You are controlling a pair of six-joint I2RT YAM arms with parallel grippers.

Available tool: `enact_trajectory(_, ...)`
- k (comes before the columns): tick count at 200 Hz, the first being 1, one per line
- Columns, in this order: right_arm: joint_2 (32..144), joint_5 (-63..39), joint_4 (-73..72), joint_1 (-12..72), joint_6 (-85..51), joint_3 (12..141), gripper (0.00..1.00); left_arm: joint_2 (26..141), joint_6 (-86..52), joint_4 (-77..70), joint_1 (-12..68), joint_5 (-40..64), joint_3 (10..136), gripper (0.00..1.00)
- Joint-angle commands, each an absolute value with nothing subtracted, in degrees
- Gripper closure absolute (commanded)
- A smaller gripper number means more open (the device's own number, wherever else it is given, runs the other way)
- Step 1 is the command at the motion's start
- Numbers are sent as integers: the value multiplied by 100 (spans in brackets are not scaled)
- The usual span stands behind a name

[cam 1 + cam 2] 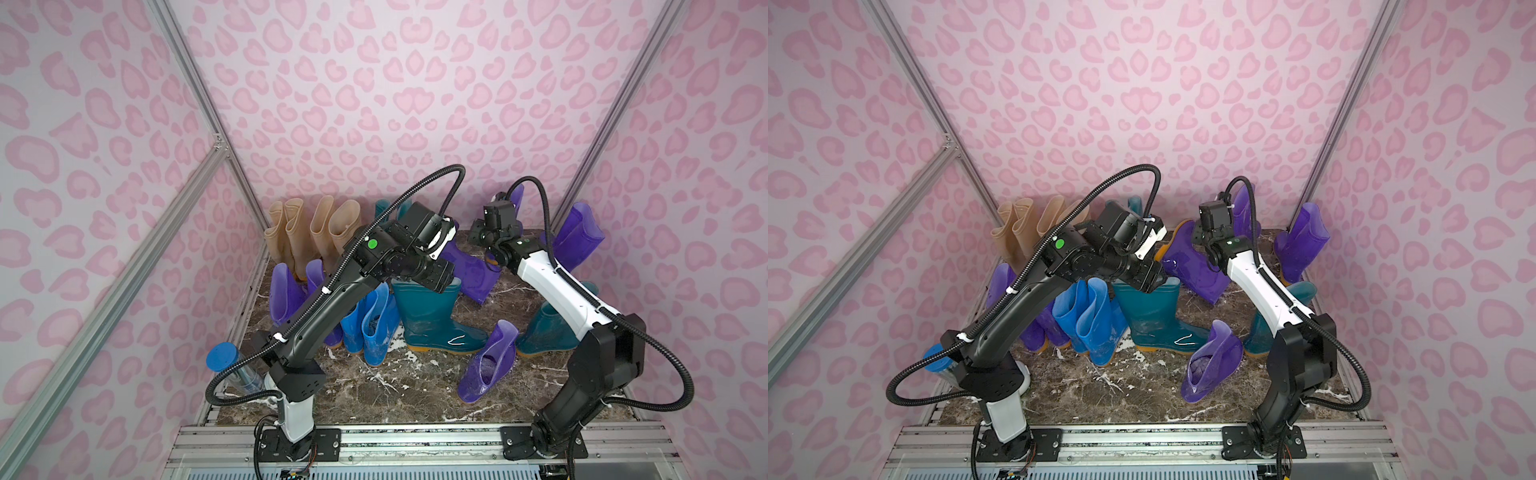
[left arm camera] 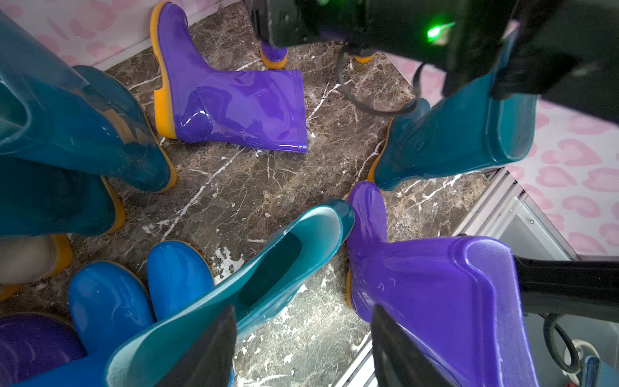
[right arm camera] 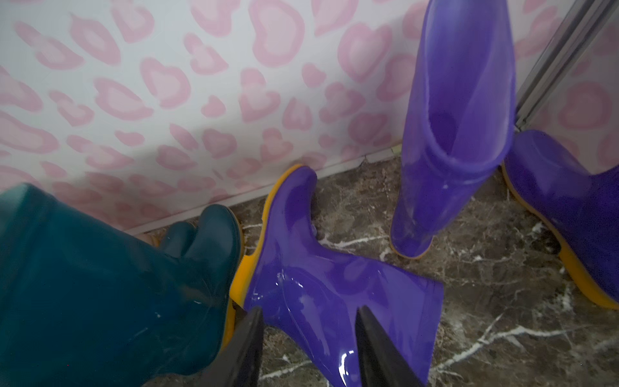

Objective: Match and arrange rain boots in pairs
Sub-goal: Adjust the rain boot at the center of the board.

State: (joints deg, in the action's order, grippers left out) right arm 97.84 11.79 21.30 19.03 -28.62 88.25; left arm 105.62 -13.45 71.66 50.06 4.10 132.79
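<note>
Across the marble floor, by the pink back wall, the right gripper hovers over the fallen purple boot, jaws apart. It lies sole to wall, cuff forward, nearest this arm. Farther off, the left gripper, jaws spread, hovers at the upright teal boot.

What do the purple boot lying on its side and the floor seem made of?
Purple boot: glossy rubber or soft plastic, given its sharp highlights and moulded yellow sole. Floor: brown stone-look surface with white veins; real marble or print, unclear.
</note>
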Motion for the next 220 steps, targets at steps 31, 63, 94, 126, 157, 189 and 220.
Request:
enact_trajectory(31, 10393, 1720, 2452, 1839, -3209, 8571, 44, 10278, -1128, 6775, 4973, 424, 12902, 34)
enact_trajectory(63, 10497, 1807, 2208, 1804, -3466, 7997, 34, 9964, -1001, 6565, 4964, 99, 12332, 34)
enact_trajectory(94, 10467, 1658, 2032, 1661, -3608, 7506, 25, 9730, -842, 6417, 4940, -217, 11848, 34)
enact_trajectory(126, 10482, 1380, 1905, 1613, -3866, 7100, 18, 9565, -800, 6200, 4889, -217, 11462, 33)
enact_trajectory(157, 10231, 1197, 1565, 1415, -4078, 6488, 16, 9431, -785, 6032, 4887, -133, 11251, 33)
enact_trajectory(189, 10197, 325, 816, 1212, -3846, 6015, 21, 9450, -774, 6012, 4886, -112, 11259, 33)
enact_trajectory(220, 10479, -444, 459, 1080, -3787, 5931, 24, 9535, -779, 6040, 4884, -97, 11303, 33)
